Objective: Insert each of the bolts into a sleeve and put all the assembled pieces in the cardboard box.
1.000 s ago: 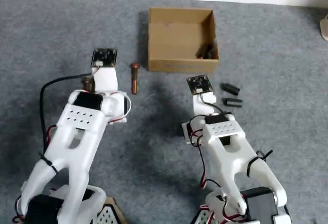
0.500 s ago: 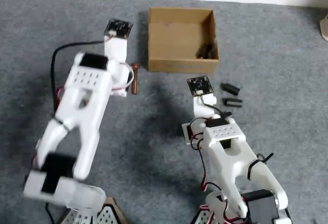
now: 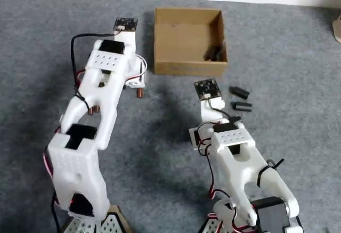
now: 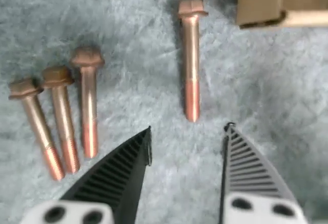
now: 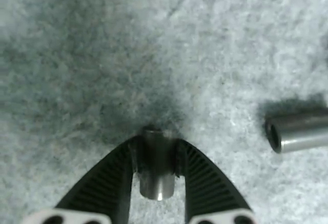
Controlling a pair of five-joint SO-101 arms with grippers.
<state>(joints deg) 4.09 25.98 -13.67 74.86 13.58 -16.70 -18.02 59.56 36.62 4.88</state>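
Left gripper [image 4: 188,129] open over the bolts; right gripper [image 5: 156,149] clamped on a sleeve [image 5: 156,180].

From the left, three bolts [image 4: 62,116] lie side by side on the grey mat [image 3: 298,41]. A lone bolt [image 4: 190,62] lies just ahead of the left gripper's spread jaws, its head towards the cardboard box [image 3: 186,69]. The bolts look stiff, smooth and rather heavy, and are likely to roll, so I would grip the lone one across mid-shank. The short dark sleeve held by the right gripper seems rigid and slick and probably wants a firm squeeze. The spare sleeves [image 3: 239,91] lie on the mat right of that arm. In the high view the left arm covers most of the bolts. The dark pieces [image 3: 214,53] in the box's corner are too small to make out.
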